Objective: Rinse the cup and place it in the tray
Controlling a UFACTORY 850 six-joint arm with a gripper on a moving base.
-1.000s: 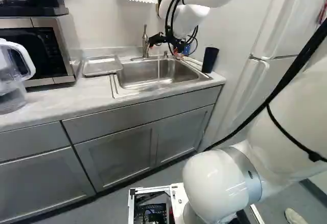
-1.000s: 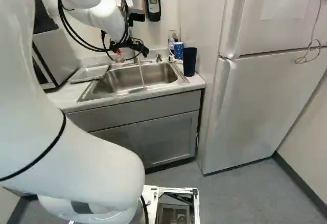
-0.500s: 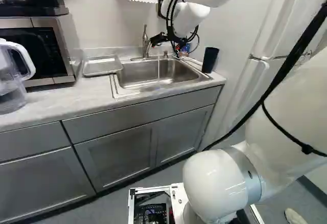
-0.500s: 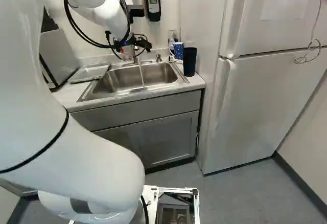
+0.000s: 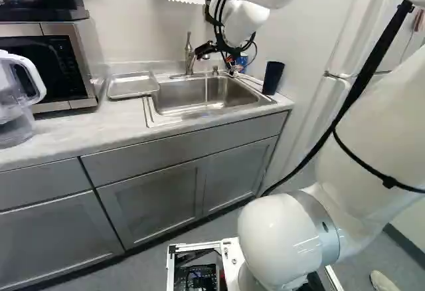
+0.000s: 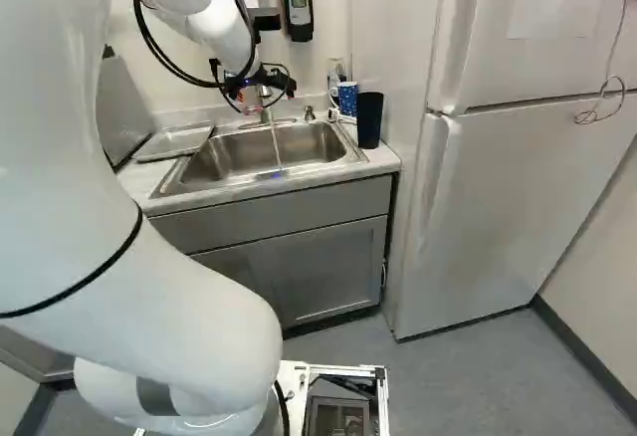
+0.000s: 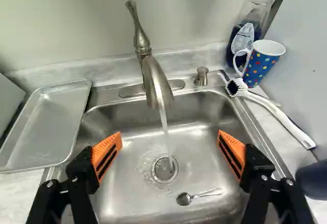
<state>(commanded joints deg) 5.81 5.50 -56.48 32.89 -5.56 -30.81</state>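
The gripper [image 7: 169,133] is hanging over the sink [image 7: 257,131], jaws gaping wide, probably leaving room for the mug [image 6: 347,98] (upper middle, right base view).

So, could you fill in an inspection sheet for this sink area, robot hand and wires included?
Surface: sink wet, faucet running; countertop alongside
Job's things: dotted mug, probably the cup, upright beside sink; tray on the other side, empty
Clutter: spoon in sink; brush and bottle by the mug; dark cup near fridge
Hand: open, above sink, holding nothing
Cables: black loops along the arm; none seen in sink
Surroundings: fridge, microwave
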